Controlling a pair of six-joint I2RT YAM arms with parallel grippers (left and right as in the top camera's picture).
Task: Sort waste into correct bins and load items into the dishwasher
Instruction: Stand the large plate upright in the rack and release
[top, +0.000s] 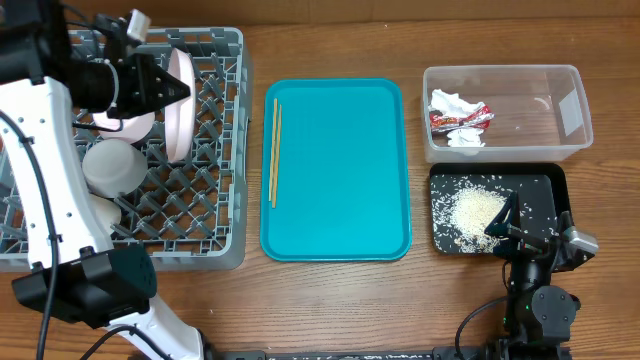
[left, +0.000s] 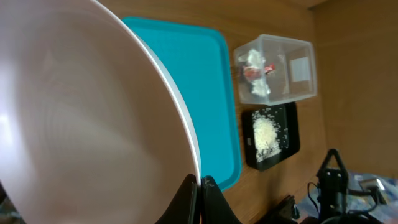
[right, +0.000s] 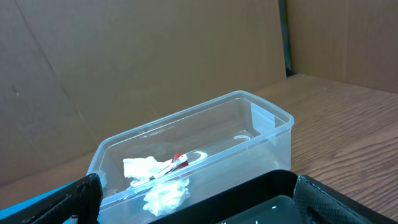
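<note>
From overhead, your left tool hangs over the dish rack, clamped on the rim of a white plate that is held on edge above the grid. The rack's wall is just past the plate. Beyond it a strip of worktop separates the rack from the teal tray, where two chopsticks lie along the edge nearest this tool. The white arm reaches in from the rack's far side, above a round grey bowl.

Your right tool sits low over a corner of the black tray, jaws spread wide, gripping nothing, with the rice heap just beside it. Ahead of it, the clear tub holds the wrapper and tissue.

In the left wrist view the plate fills most of the frame. The fingers pinch its rim at the bottom, a grip the overhead hides.

In the right wrist view the fingers stand at both lower corners, with the black tray's rim between them, the tub ahead and a brown wall behind.
</note>
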